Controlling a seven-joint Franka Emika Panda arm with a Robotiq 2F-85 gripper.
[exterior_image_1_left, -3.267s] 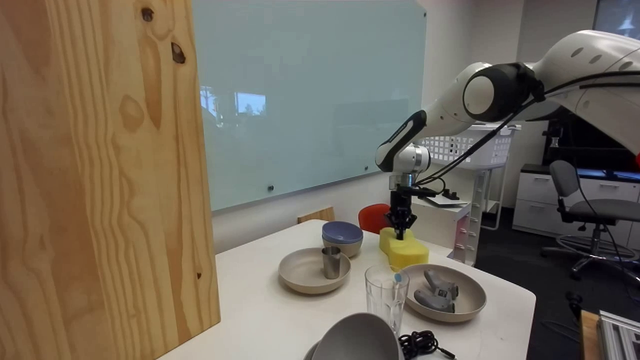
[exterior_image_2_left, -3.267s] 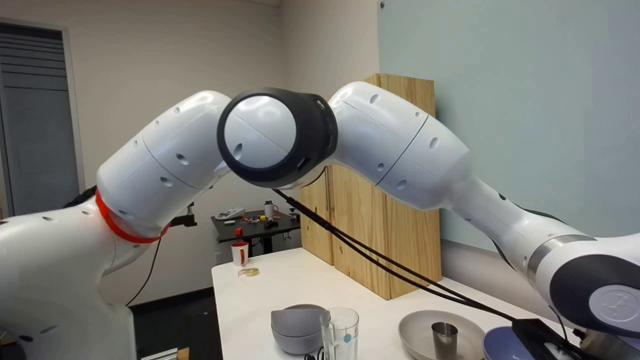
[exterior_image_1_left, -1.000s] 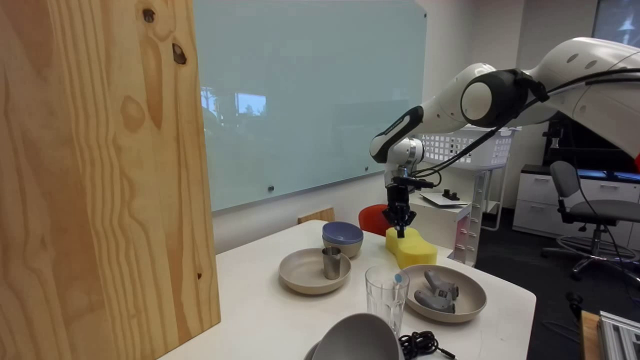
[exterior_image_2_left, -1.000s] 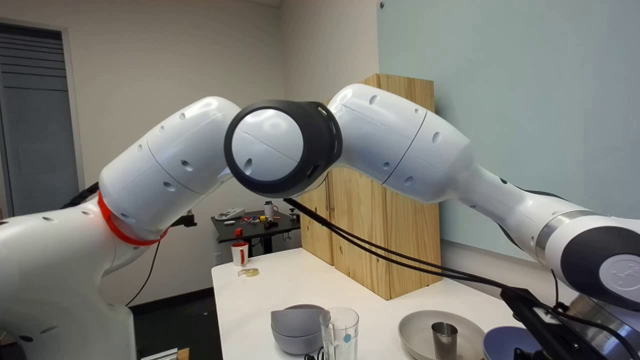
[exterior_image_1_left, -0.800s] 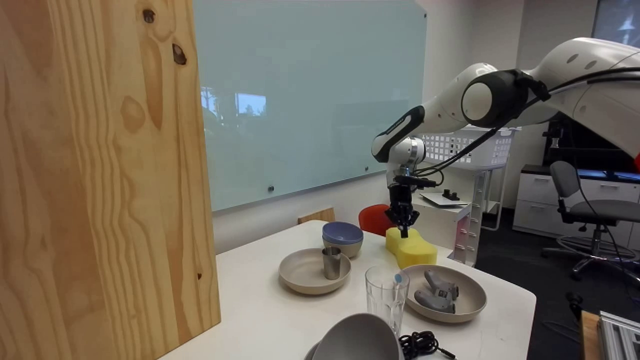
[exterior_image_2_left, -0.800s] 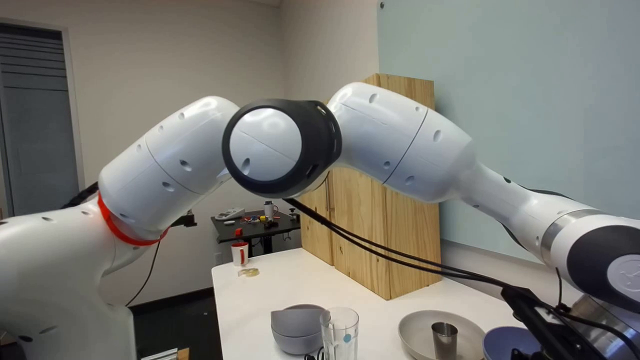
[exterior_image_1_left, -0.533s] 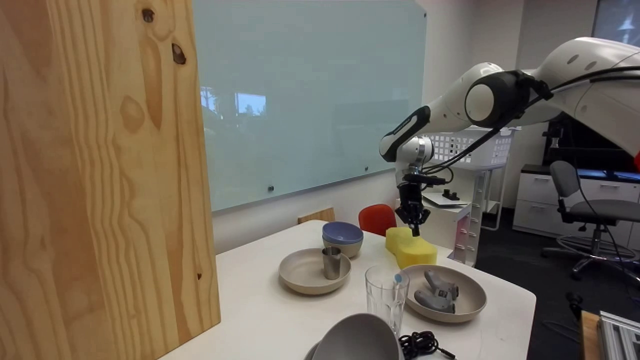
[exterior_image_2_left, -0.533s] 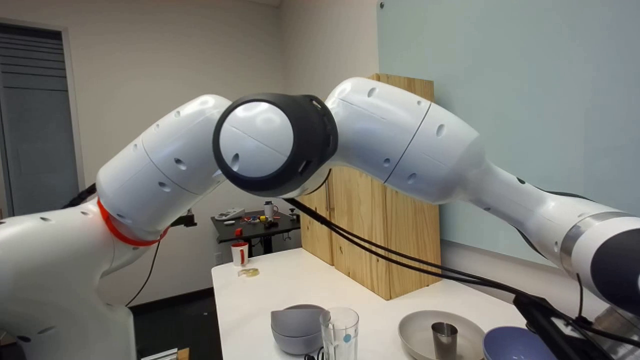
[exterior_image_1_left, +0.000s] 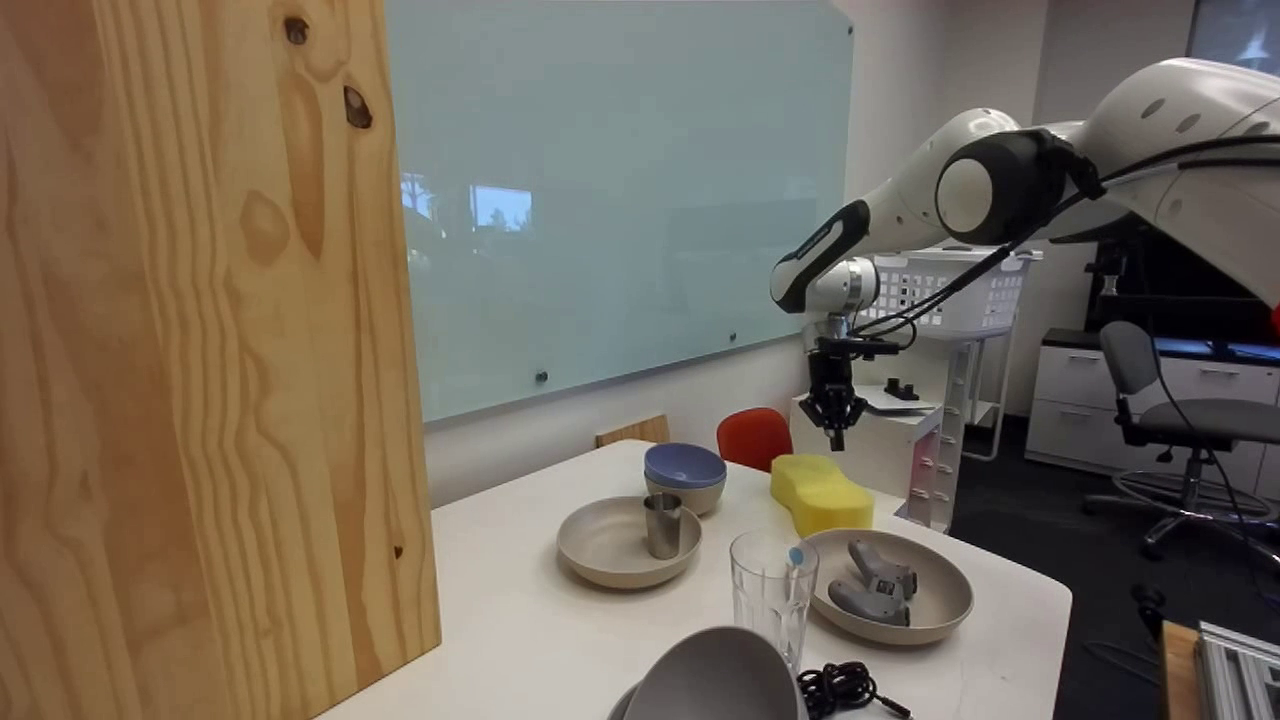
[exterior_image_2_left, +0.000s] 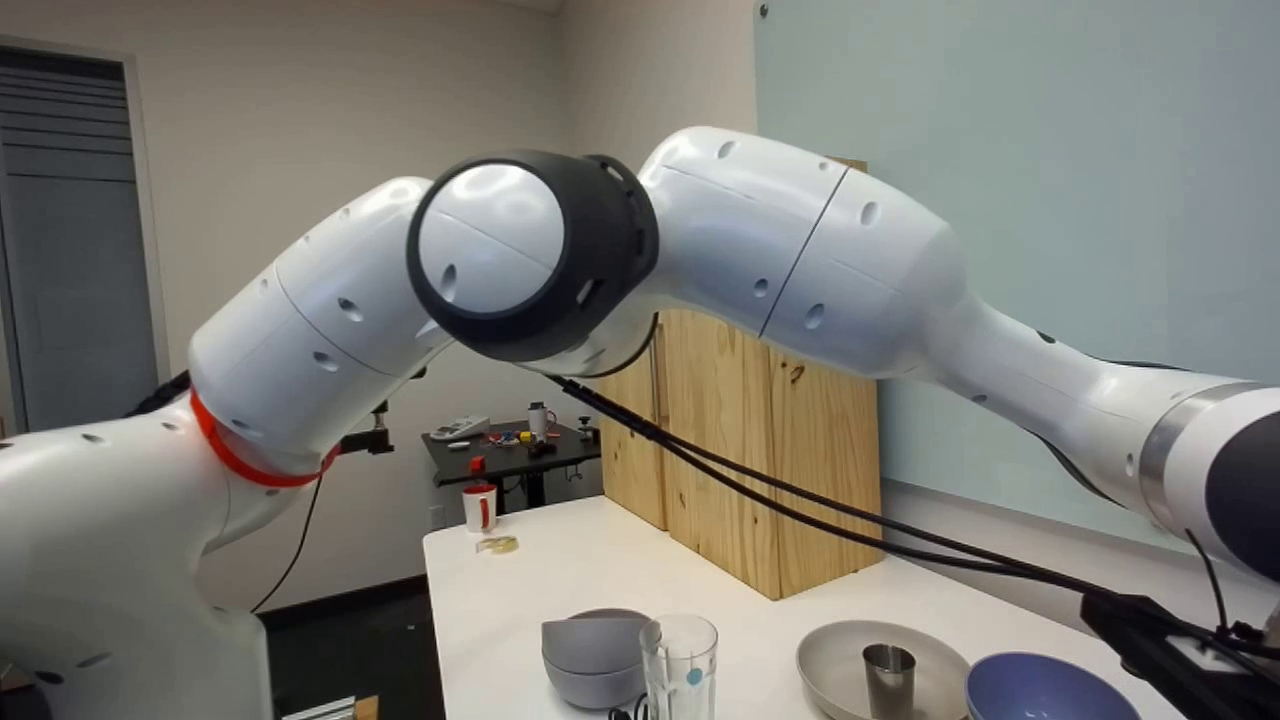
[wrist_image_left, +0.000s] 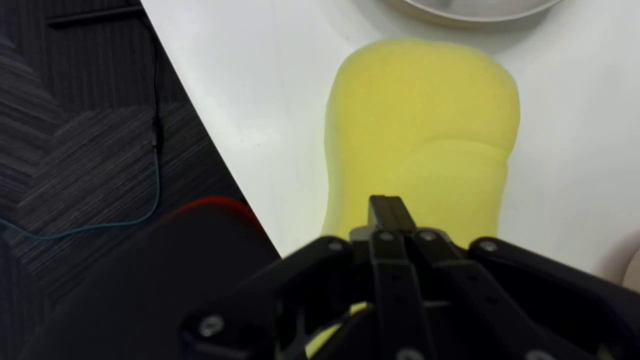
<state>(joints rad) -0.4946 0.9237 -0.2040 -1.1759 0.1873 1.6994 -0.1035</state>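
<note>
- Above the yellow sponge (exterior_image_1_left: 822, 498), close to one edge of the white surface (exterior_image_1_left: 530, 590), the claw (exterior_image_1_left: 836, 444) hangs pointing down.
- Its fingertips (wrist_image_left: 379, 214) meet in the wrist view with nothing pinched between them: closed and empty. In an exterior view a gap shows between them and the sponge's top.
- The sponge (foam, by the look of it) lies flat on the surface, with a narrower waist and a curved crease across its upper face.
- Just beside one end of it, without touching, sits a shallow dish (exterior_image_1_left: 940, 592) holding a gray game controller (exterior_image_1_left: 868, 602).
- Near its other end stands a blue bowl (exterior_image_1_left: 685, 463), nested in a beige bowl (exterior_image_1_left: 702, 499), and next to these a metal cup (exterior_image_1_left: 663, 530) stands upright in a beige dish (exterior_image_1_left: 597, 545).
- Step in hand, as I judge it: a hover over the sponge without contact, the sponge neither held nor lifted.
- Next move, again a judgement: taking hold of the sponge would call for spreading the fingertips first, setting them either side of the waist, then lowering; a plain push would call only for coming down with the fingertips together. Either way, the shallow dish's rim deserves some room.
</note>
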